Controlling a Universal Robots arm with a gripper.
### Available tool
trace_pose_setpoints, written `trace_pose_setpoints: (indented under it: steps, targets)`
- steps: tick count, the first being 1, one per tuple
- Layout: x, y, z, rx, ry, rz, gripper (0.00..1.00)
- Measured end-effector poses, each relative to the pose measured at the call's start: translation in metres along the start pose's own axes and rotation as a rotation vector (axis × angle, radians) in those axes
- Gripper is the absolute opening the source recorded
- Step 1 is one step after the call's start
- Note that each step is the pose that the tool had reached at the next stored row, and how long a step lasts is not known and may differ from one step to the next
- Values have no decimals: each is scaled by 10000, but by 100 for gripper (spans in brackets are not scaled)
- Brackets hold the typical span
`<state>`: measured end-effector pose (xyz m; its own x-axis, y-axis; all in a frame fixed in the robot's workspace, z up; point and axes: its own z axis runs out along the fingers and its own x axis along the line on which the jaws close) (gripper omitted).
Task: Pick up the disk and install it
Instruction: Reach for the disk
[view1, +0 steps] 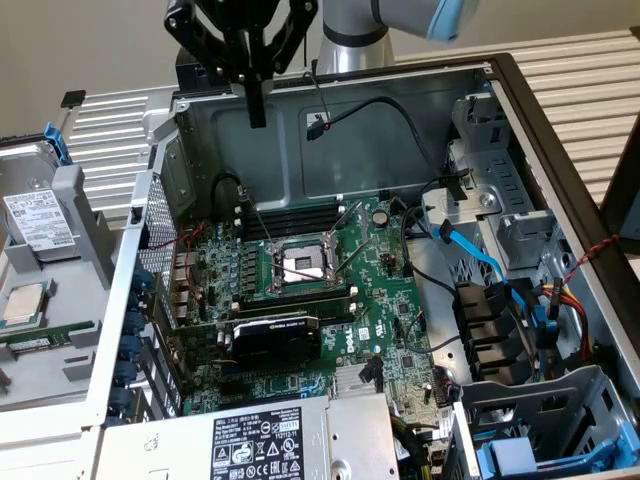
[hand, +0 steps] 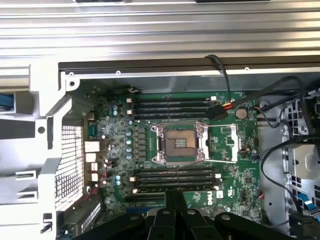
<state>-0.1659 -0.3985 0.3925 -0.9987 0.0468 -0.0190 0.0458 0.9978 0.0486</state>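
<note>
Power supply (view1: 290, 445) sits nearest in the open case (view1: 350, 170), with the motherboard (view1: 300, 290) behind it. Outside the case, at the exterior view's left, the disk (view1: 35, 220) lies with its label showing. Farthest back, the jaws hang clenched and empty above the motherboard's far edge.

You've got the open computer case (view1: 380, 170) sitting on a ribbed light-grey tabletop (view1: 105, 150), its slats showing on either side of the case. Beyond the case's far side there's a plain beige wall (view1: 80, 40). Light's soft and even all around the case.
</note>
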Motion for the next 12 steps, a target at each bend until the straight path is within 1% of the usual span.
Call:
trace_pose_setpoints:
  steps: [12]
  targets:
    - [549, -20, -2, -1, 0, 0, 11]
